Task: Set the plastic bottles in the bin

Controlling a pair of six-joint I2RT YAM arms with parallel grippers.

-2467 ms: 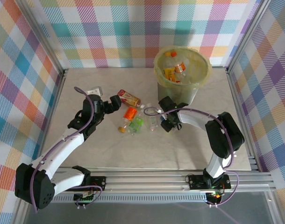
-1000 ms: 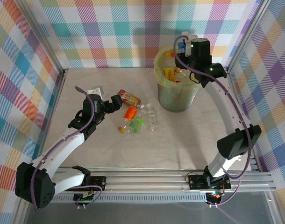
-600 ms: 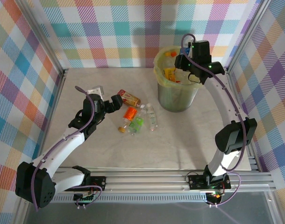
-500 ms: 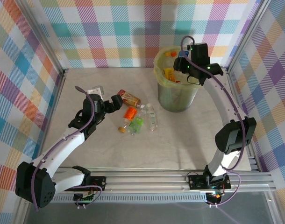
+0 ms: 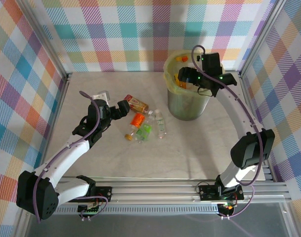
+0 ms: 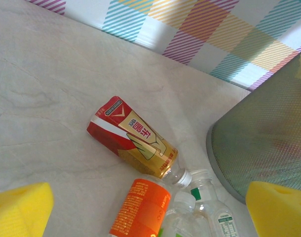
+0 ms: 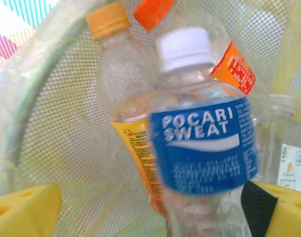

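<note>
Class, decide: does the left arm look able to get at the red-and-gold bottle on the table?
Probably yes: the red-and-gold bottle lies just ahead of the open fingers of the left arm, nothing on top; only its cap end crowds the orange bottle.

Two slim robot arms, the left arm point(image 5: 66, 153) and the right arm point(image 5: 238, 106), have white shells and bulky black joints. A thin purple cable point(image 5: 95, 111) loops along each. The left gripper point(image 6: 150, 192) and right gripper point(image 7: 150, 192) have chunky yellow foam pads point(image 6: 19, 207). One right pad carries a black patch point(image 7: 256, 205).
</note>
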